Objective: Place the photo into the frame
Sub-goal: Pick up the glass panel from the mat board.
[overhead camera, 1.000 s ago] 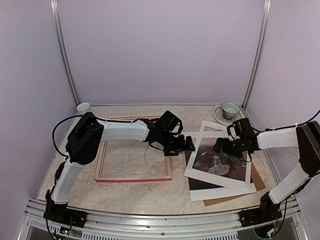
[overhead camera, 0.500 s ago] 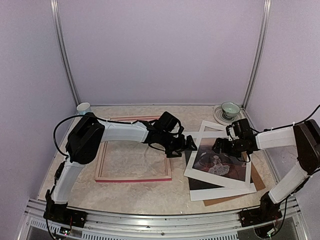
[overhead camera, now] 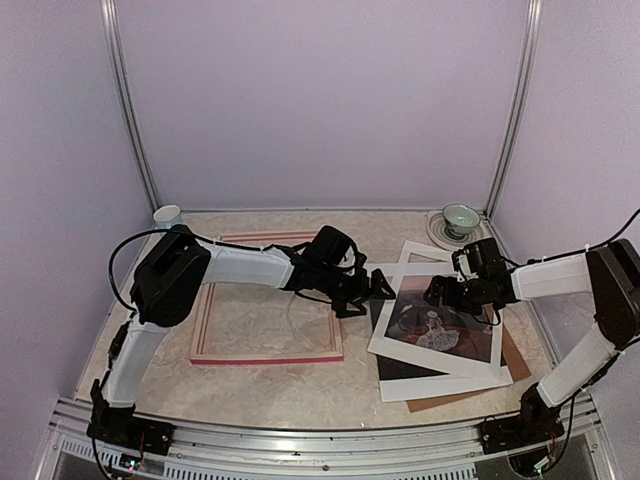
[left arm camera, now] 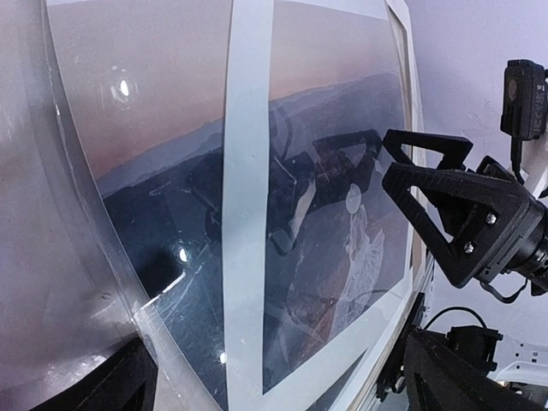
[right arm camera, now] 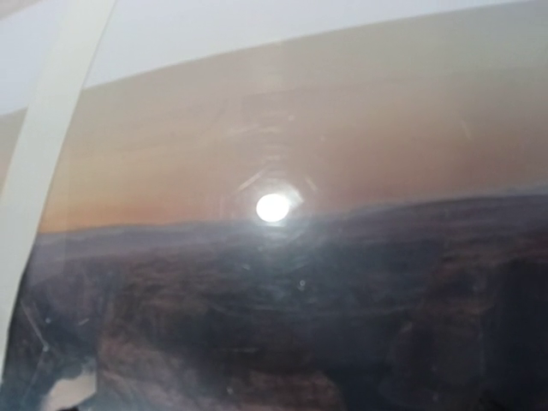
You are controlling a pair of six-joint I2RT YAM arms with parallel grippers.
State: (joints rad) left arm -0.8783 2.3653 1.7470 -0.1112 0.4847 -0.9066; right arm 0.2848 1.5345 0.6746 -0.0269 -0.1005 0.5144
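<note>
1. Marbled beige tabletop [overhead camera: 270,395], lilac walls on three sides; both arms reach in toward mid-table.
2. Photo [overhead camera: 445,338]: big rect. paper print w/ white border. Lies flat and skewed, directly beneath the R claw [overhead camera: 437,292] and just right of the L claw [overhead camera: 378,290].
3. Its look: orange-pink sky along the top, fading to dark reddish-brown hills, w/ a small white figure at centre. Surface is glossy; a bright lamp spot sits on the sky in the R wrist view.
4. L claw: jaws spread wide, gripping nothing, low at the print's left edge.
5. R claw: jaws also spread wide, nothing between them, over the print's far part. It faces the L claw, near it but apart.
6. Frame [overhead camera: 265,357]: left of the L claw, partly under the L forearm, flat on the table. Thin rails, pale side up, bright pink along the near edge; tabletop shows through its opening. Photo lies outside it, off to the right.
7. White mat [overhead camera: 450,386] sticks out from under the print on the near side of the R claw. Brown board [overhead camera: 517,355] is lowest, w/ a corner showing at right.
8. L wrist view: poss. a clear sheet over the print (reflections, a see-through edge), but glare makes that unsure.
9. Small cup [overhead camera: 167,215] sits far left of the L claw; bowl [overhead camera: 461,215] on a saucer is beyond the R claw.
</note>
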